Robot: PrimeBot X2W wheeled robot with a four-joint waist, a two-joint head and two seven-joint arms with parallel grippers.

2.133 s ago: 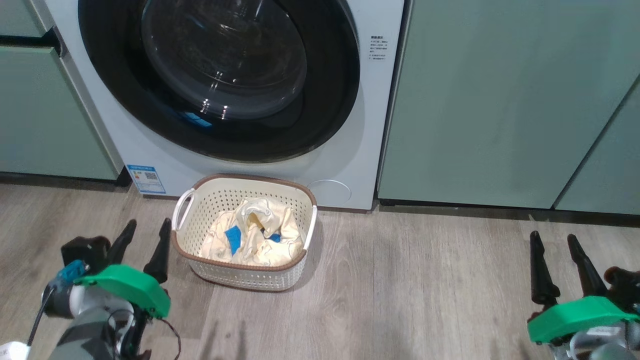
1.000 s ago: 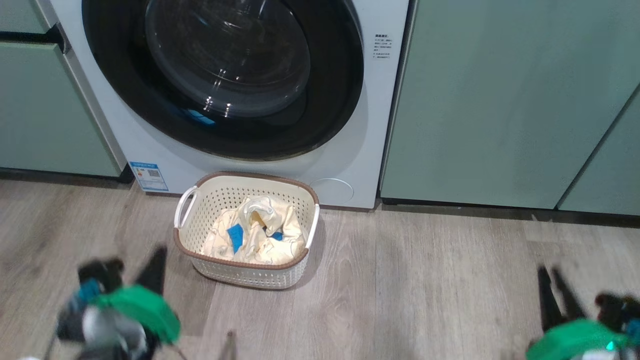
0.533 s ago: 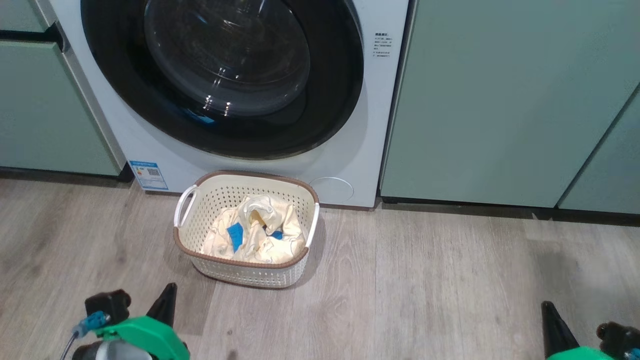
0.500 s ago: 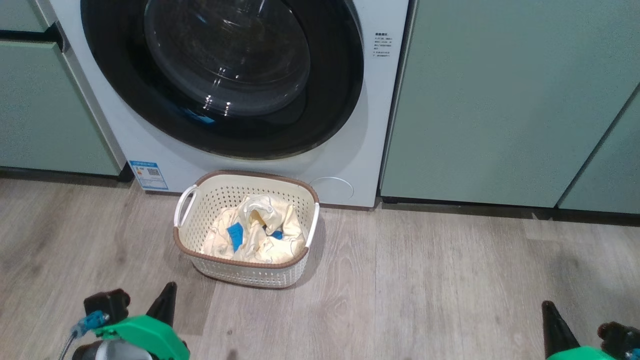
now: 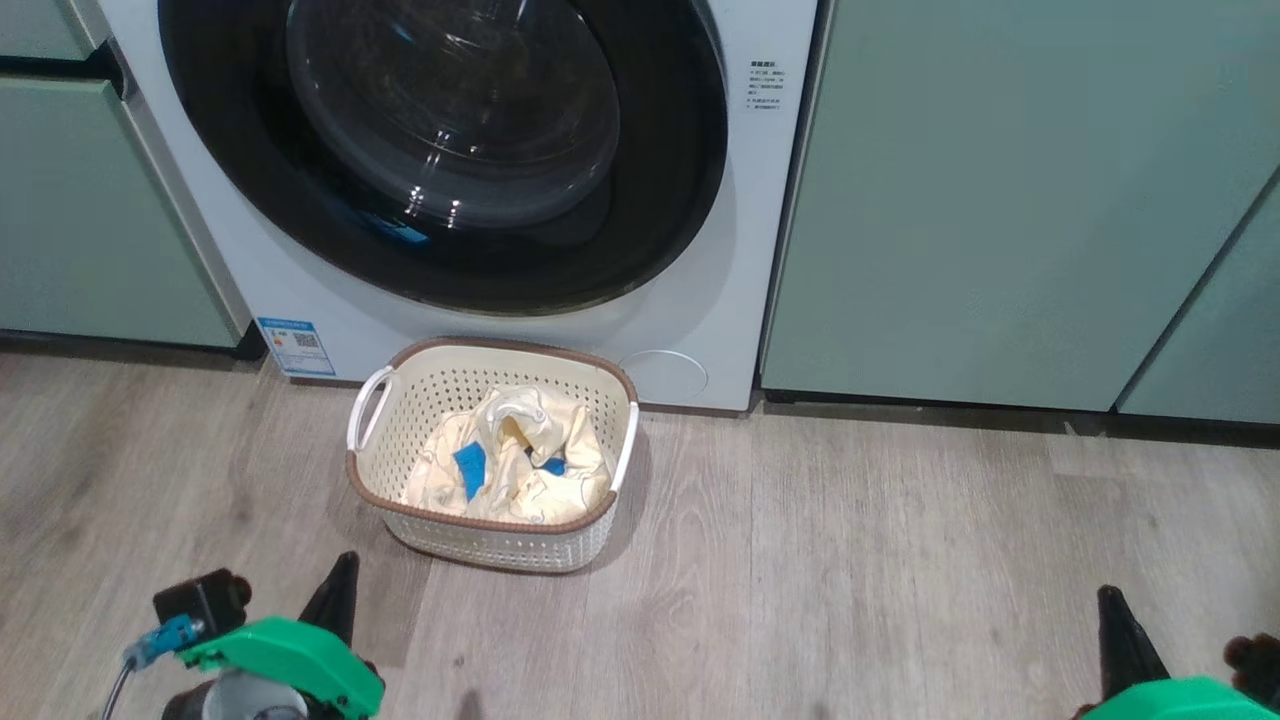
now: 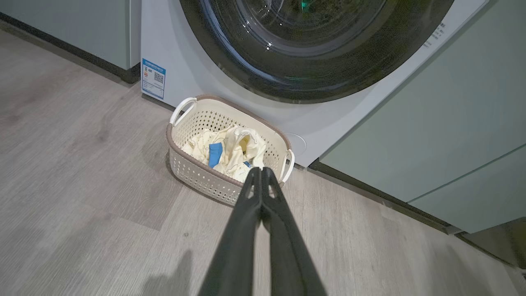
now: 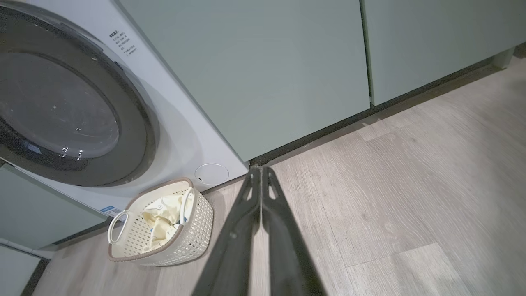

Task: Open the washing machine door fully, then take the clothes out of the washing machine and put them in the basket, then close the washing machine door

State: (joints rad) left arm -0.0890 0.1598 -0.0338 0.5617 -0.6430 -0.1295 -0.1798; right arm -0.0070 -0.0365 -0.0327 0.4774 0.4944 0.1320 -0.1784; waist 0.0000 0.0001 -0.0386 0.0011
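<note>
Two tools hang low over the floor [image 5: 850,560], fingers clenched together on nothing: the left tool [image 6: 261,170] points at the basket [image 5: 480,545], the right tool [image 7: 259,169] at the cabinet [image 7: 267,82] foot. Clothes [image 5: 515,465] lie in the basket, which stands on the floor just before the washer [image 5: 700,300]. Its door [image 5: 670,200] sits closed.
</note>
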